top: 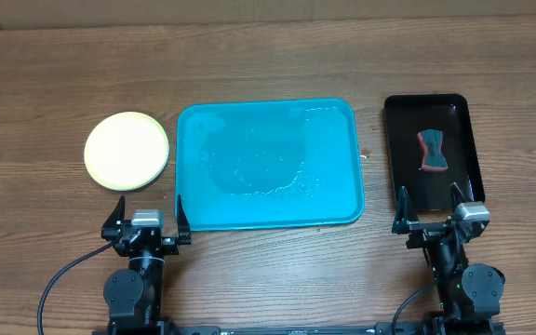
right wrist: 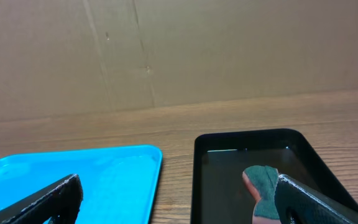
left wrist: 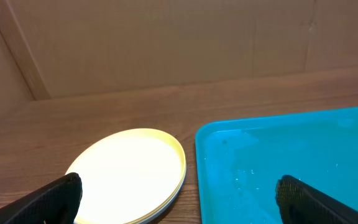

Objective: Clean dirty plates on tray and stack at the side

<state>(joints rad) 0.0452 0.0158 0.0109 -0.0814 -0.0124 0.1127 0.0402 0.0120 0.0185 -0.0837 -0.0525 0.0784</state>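
Lying lengthwise left to right, tray (top: 333, 140) beside stacked plates (top: 127, 151)

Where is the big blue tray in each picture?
Overhead: the tray lies in the middle, with the plates to its left and the black tray to its right.
Left wrist: the tray fills the lower right, plates beside it.
Right wrist: the tray sits lower left, black tray beside it.
Shared landmark: the wooden table under it in every view.
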